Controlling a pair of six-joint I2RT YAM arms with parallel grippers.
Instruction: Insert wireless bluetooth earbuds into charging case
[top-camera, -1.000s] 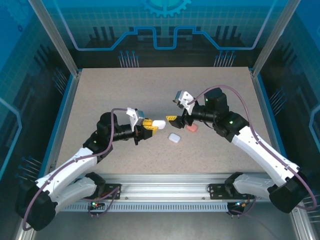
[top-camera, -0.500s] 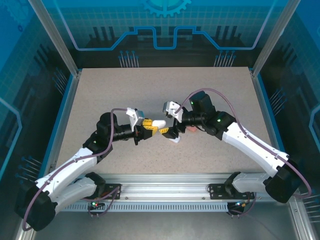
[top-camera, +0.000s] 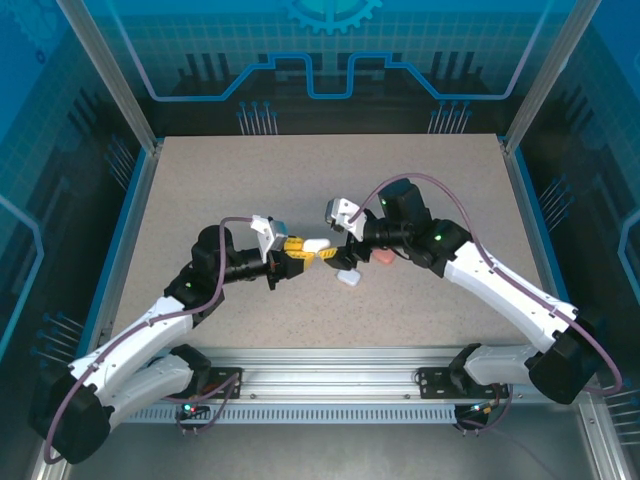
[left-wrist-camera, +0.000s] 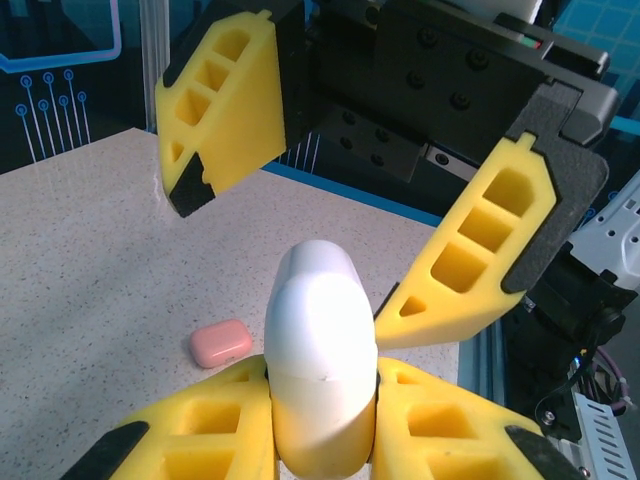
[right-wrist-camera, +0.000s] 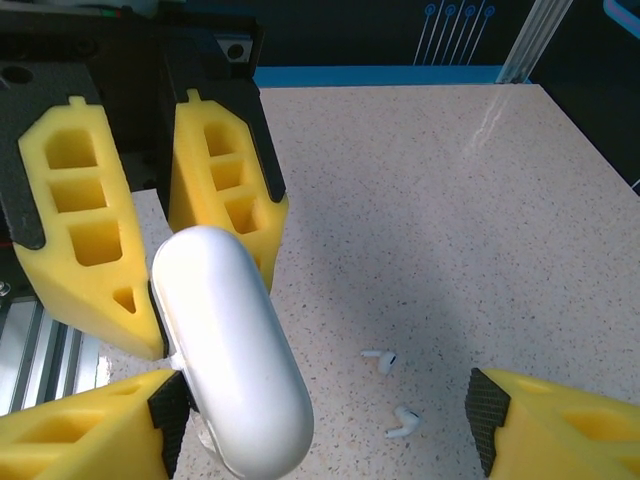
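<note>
The right gripper (top-camera: 328, 256) has moved in, jaws spread around the smooth white pebble-shaped plastic charging case (top-camera: 316, 245). The left gripper (top-camera: 296, 250) clamps that case, its long axis aimed at the right gripper. Two tiny white stemmed plastic earbuds (right-wrist-camera: 380, 358) lie flat on the speckled table (right-wrist-camera: 450, 200), roughly crosswise in the right wrist view.

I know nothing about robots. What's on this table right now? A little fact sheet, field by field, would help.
left gripper: shut on a white case, held off the table
right gripper: open, fingers either side of that case's free end
held case's lid: looks closed
lying on table: pink case, second white case, two white earbuds
</note>
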